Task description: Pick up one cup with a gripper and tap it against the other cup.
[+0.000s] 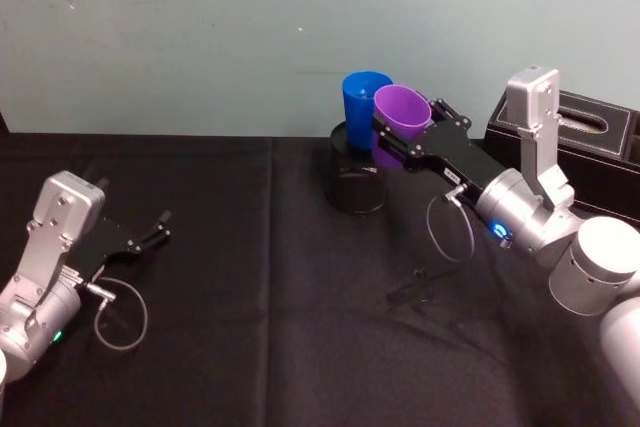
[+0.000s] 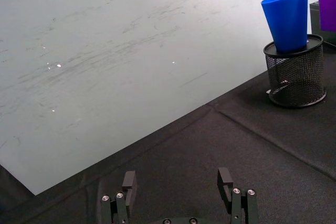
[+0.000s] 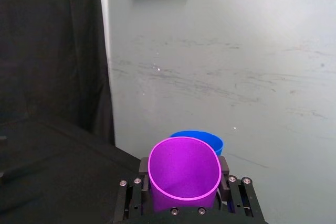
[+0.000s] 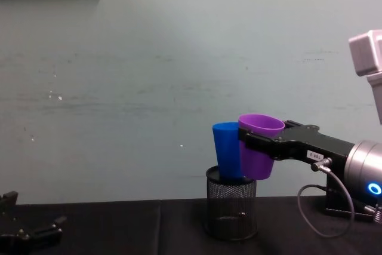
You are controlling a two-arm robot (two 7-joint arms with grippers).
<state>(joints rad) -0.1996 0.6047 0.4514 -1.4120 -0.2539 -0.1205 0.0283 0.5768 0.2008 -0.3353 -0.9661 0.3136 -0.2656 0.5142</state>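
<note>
Head view: a table (image 1: pixel 250 347) under black cloth carries everything. The right arm reaches in from the right edge toward the far middle. The left arm is parked near the left edge, its left gripper (image 1: pixel 155 227) spread open with nothing between the fingers. A black box (image 1: pixel 590 137) sits at the far right edge. A mesh holder (image 1: pixel 355 182) stands near the far edge, a little right of centre, with the blue cup (image 1: pixel 362 97) upright on top of it.

The right gripper (image 1: pixel 388 137) is closed across the purple cup (image 1: pixel 400 112), one finger on each side of its wall below the rim. It holds the cup in the air, mouth up. The purple cup hangs just right of the blue one, and their upper walls appear to touch, though I cannot be certain.

The purple cup looks light, thin and smooth. Its rim reads slightly oval in the right wrist view, so the wall probably gives under pressure. The present hold on the upper wall suits it, since the widening taper should resist sliding down. A modest squeeze and a gentle tap seem wise, as the blue cup sits loose on the holder.
</note>
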